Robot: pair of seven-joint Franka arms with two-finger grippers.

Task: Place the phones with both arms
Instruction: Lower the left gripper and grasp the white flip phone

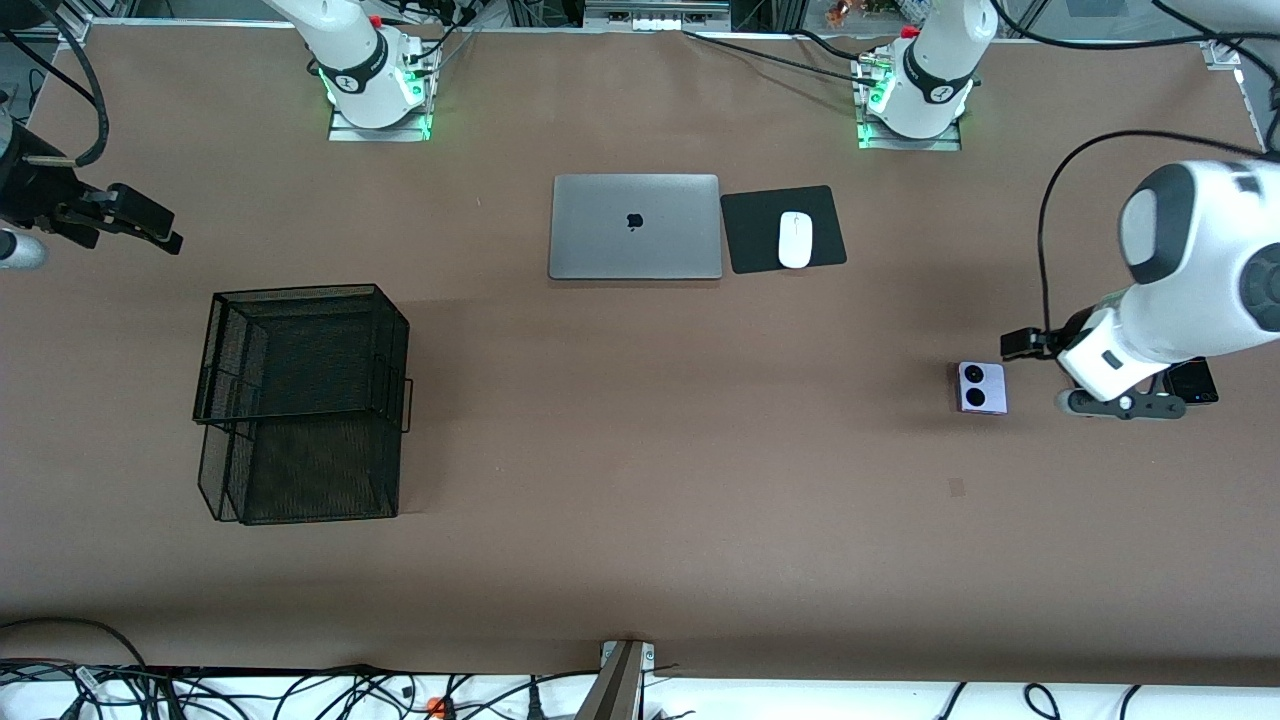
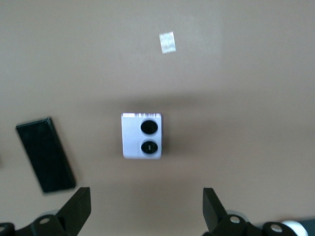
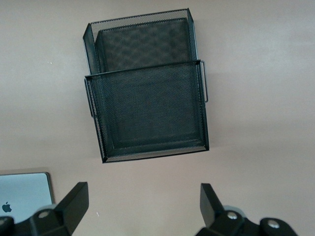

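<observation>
Black phone half hidden under left arm; both pincers wide, empty.

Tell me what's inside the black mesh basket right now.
Nothing shows inside the mesh basket: through the open top in the right wrist view, both tiers show only bare mesh. The part of the lower tier under the upper tray is covered, so cannot be checked.

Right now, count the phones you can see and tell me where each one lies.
2. The lavender phone lies on the table toward the left arm's end. A black phone lies beside it, partly covered by the left arm. Another may be hidden.
</observation>
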